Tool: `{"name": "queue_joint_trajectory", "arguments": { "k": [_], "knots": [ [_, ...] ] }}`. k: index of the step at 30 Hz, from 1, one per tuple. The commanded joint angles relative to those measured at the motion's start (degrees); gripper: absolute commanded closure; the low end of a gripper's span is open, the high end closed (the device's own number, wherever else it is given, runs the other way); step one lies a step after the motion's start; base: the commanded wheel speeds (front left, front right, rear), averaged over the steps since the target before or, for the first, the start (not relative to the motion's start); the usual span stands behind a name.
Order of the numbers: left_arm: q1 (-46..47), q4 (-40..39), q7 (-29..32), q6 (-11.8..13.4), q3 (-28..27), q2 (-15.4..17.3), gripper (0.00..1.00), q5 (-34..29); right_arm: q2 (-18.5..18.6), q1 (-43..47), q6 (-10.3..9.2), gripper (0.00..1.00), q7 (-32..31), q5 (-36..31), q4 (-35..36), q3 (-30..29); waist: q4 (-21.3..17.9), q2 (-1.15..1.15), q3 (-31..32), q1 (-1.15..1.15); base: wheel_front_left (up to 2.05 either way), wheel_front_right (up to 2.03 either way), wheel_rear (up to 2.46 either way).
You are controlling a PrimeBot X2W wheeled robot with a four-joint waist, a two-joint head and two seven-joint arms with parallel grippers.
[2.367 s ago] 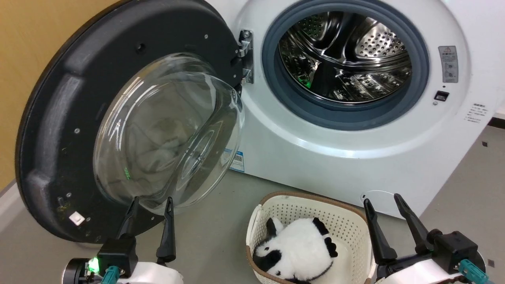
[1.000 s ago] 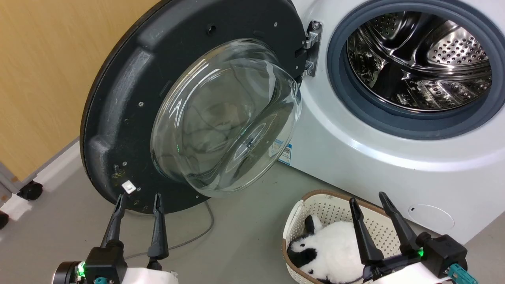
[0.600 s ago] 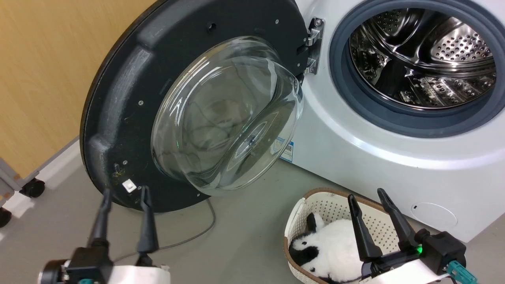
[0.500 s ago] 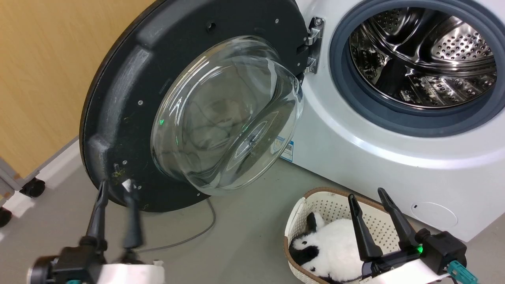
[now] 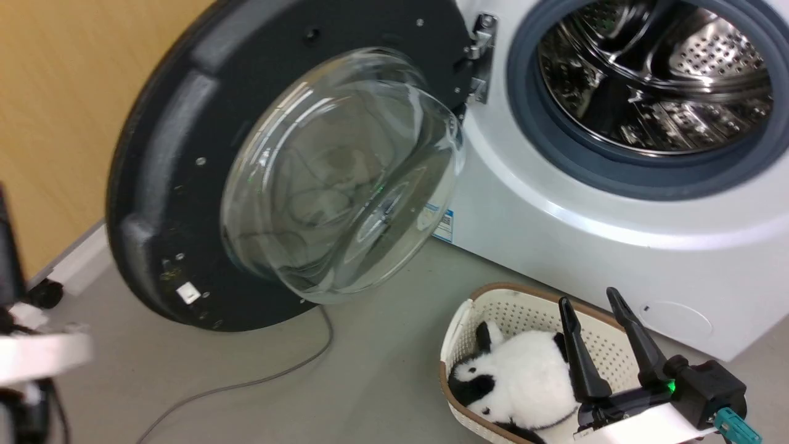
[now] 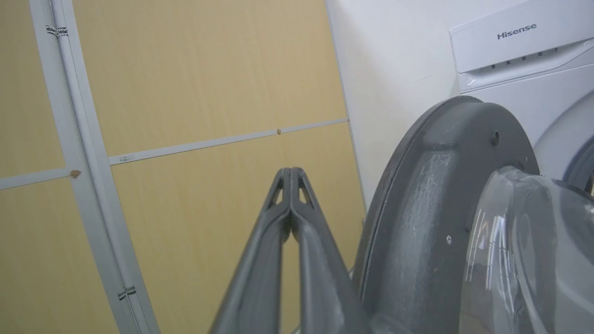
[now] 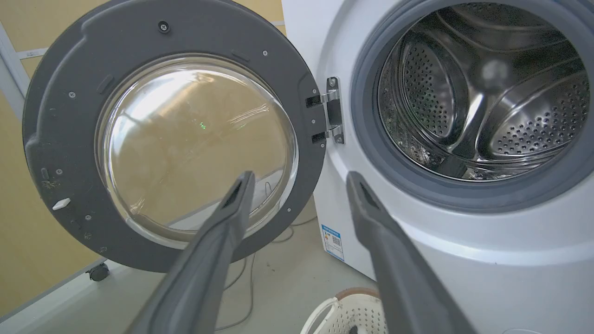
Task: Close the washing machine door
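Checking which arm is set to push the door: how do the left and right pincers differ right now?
The left pincer is shut, tips pressed together; the right pincer is open, with a wide gap. The left pincer points at the yellow wall beside the washing machine door; the right pincer points toward the door's hinge. Both have long dark fingers and hold nothing.

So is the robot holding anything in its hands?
No, nothing. The left gripper is pinched shut on air beside the washing machine door, and the right gripper is open near the basket.

Black door (image 5: 179, 142), white machine (image 5: 555, 246), cream perforated basket (image 5: 530, 317).
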State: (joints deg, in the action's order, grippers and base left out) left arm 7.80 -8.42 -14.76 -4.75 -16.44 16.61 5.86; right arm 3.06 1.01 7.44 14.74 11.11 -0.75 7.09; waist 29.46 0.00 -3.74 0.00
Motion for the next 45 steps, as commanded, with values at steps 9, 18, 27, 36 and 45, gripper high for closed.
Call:
{"name": "queue_joint_trajectory", "arguments": {
  "k": [9,18,27,36,45],
  "knots": [
    [11.9,23.6,5.03,-2.39,-5.83,10.07,1.0,13.56,0.1,-0.44,0.05,0.0,0.26,-0.45,0.58,-0.04,-3.2,0.0,-1.25,0.0,0.0,0.0,0.0],
    [23.71,43.07,30.68,-2.71,-10.43,8.7,1.0,41.15,0.62,-1.01,0.05,0.0,0.26,-0.78,0.7,0.09,-4.01,0.0,-2.37,0.0,0.0,0.0,0.0],
    [23.89,47.33,44.27,-2.72,-9.39,6.7,1.0,52.99,0.53,-1.04,0.05,0.0,0.26,-0.84,0.36,0.96,-4.49,0.0,-2.12,0.0,0.0,0.0,0.0],
    [18.31,41.11,52.39,-2.73,-6.1,5.54,1.0,60.56,0.45,-0.97,0.05,0.0,0.26,-0.77,0.27,0.86,-4.35,0.0,-1.63,0.0,0.0,0.0,0.0],
    [11.74,31.35,61.87,-2.73,-1.71,3.27,1.0,67.41,0.18,-0.48,0.05,0.0,0.26,-0.28,-0.12,1.11,-3.93,0.0,-0.45,0.0,0.0,0.0,0.0]
  ]
}}
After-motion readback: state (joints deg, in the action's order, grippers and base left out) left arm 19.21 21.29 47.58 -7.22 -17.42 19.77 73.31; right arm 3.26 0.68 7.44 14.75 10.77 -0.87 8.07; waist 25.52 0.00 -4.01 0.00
